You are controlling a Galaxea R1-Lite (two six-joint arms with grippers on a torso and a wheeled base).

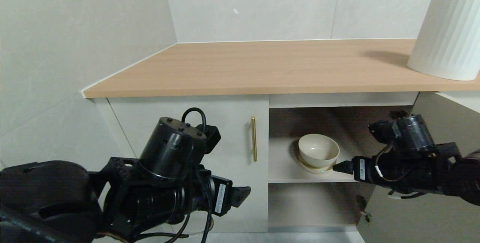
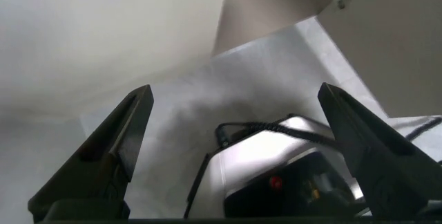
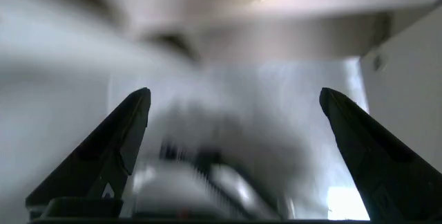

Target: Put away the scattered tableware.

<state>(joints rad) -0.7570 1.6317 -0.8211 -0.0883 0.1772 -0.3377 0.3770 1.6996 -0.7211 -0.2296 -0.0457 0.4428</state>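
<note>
A cream bowl [image 1: 318,150] sits on a pale plate [image 1: 314,168] on the upper shelf inside the open right half of the cabinet. My right gripper [image 1: 337,167] is level with that shelf's front edge, its tip just right of the plate and apart from the bowl. In the right wrist view this gripper [image 3: 235,94] is open, with nothing between its fingers [image 3: 124,148]. My left gripper [image 1: 243,193] hangs low in front of the closed left door. It is open and empty in its own view [image 2: 236,92].
The closed left cabinet door [image 1: 195,123] carries a brass handle [image 1: 254,138]. The open right door [image 1: 442,153] stands behind my right arm. A lower shelf [image 1: 311,205] lies under the bowl's shelf. A white ribbed container [image 1: 448,33] stands on the wooden countertop [image 1: 262,66] at far right.
</note>
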